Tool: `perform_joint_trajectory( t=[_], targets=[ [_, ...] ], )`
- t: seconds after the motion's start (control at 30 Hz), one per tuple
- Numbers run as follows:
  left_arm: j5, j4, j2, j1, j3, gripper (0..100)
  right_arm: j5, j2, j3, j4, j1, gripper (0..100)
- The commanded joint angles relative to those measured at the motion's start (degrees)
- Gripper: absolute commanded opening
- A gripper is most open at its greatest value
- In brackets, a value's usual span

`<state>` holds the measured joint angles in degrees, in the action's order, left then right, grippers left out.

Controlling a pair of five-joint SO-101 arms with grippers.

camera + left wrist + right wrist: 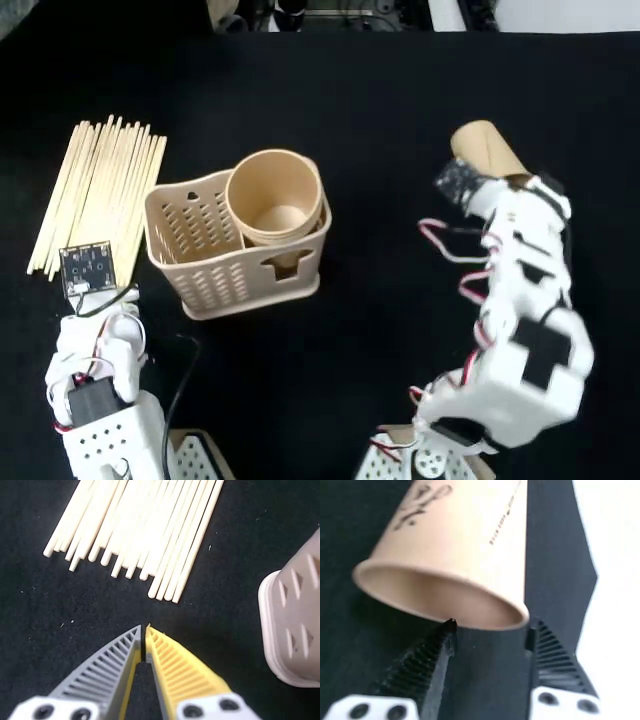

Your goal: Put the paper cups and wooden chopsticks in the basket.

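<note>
Paper cup (pixel 455 545) lies at the spread right gripper's (pixel 492 625) tips; the left gripper (pixel 144 630) is pressed together.

A black cloth (pixel 350 530) is lying beneath the right gripper (pixel 491 626), and a white surface (pixel 615 555) is showing beside it, past the cloth's edge.
</note>
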<state>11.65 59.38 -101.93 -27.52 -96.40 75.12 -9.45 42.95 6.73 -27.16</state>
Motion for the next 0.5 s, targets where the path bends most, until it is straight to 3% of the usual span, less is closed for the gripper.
perform_joint_trajectory(
  t=[0.0,0.07,0.33,0.47],
  targets=[
    [0.2,-1.1,-0.5,0.7,-1.0,3,-4.9,-2.8,-7.0,1.1,-0.5,7.6],
    [0.2,-1.1,-0.5,0.7,-1.0,3,-7.5,-1.8,-6.8,1.1,-0.4,1.0],
    [0.2,-1.7,-0.5,0.7,-1.0,3,-13.5,9.4,-0.5,0.1,-0.9,1.1],
    [0.2,-1.6,-0.5,0.7,-1.0,3,-13.5,18.3,2.2,-9.1,-0.8,1.1]
  ],
)
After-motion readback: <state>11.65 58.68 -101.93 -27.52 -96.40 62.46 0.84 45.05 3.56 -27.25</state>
